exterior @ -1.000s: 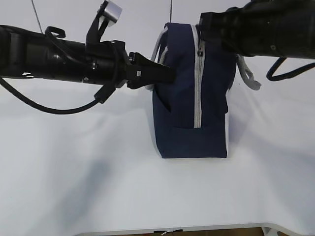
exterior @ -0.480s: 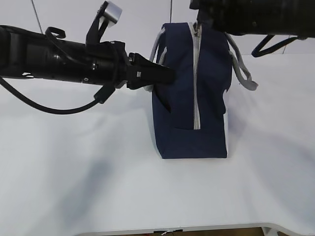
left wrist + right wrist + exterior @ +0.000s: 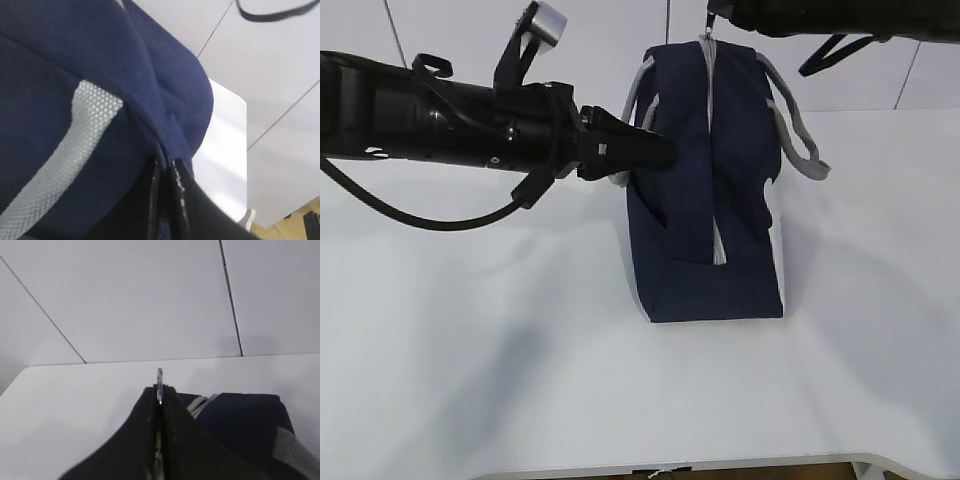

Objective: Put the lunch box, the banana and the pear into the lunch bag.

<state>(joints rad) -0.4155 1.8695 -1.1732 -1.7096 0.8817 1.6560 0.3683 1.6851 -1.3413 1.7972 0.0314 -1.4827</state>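
I can read no text, label, brand, number or sign anywhere. The lunch bag shows me only plain navy fabric and grey zipper tape, with nothing printed on the side I see, and my arms carry no lettering that I can make out.

The lunch bag stands zipped shut, barring entry; bare table lies open in front.
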